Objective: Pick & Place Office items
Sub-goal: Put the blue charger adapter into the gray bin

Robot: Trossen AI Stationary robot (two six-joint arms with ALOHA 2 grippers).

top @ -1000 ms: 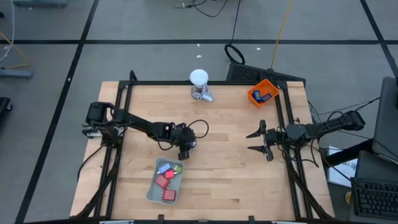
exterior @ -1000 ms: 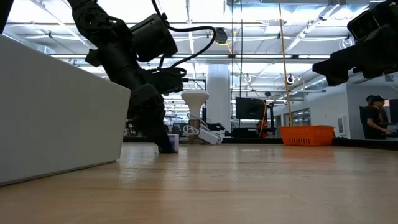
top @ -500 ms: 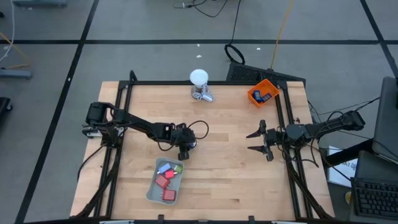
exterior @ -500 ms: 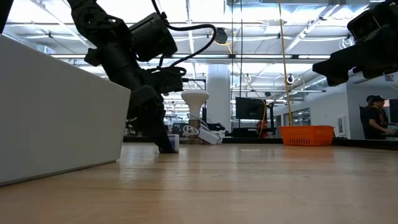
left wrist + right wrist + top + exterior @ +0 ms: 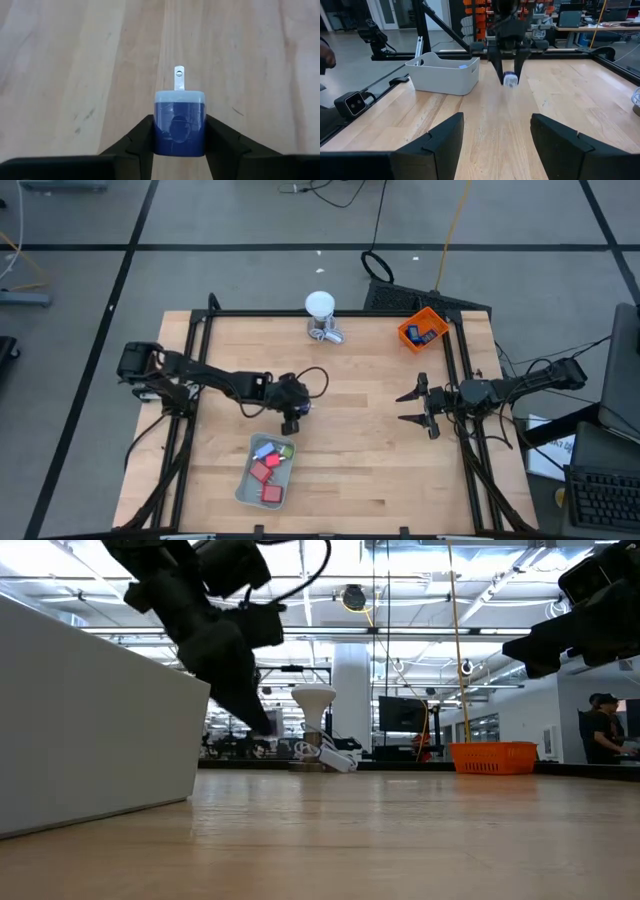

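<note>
My left gripper [image 5: 291, 420] hangs over the middle of the table, just beyond the pale grey tray [image 5: 243, 490], and is shut on a small dark-blue office piece [image 5: 179, 122] with a light-blue end and a metal prong [image 5: 179, 80]. The right wrist view shows the same piece [image 5: 510, 79] from across the table. In the tray lie red blocks [image 5: 265, 471], a light-blue piece [image 5: 264, 450] and a green bit [image 5: 285, 451]. My right gripper [image 5: 413, 408] waits open near the table's right edge, touching nothing. My left gripper pinches the dark-blue piece by its two opposite sides [image 5: 159, 132] between both fingers [image 5: 142, 137]. The fingers point down at it from above. The piece is lifted clear of the table, with its light-blue end and prong pointing away from the fingers, down toward the wood.
An orange bin [image 5: 422, 330] holding blue pieces stands at the far right corner. A white ball-topped object with a metallic base [image 5: 320, 310] stands at the far edge. A black frame [image 5: 200, 330] rims the table. A person [image 5: 603, 725] stands in the room beyond.
My left gripper has risen from the table top, staying shut on the blue piece. The piece stood on the wood a second ago and now hangs clear of it. The right arm has kept still.
</note>
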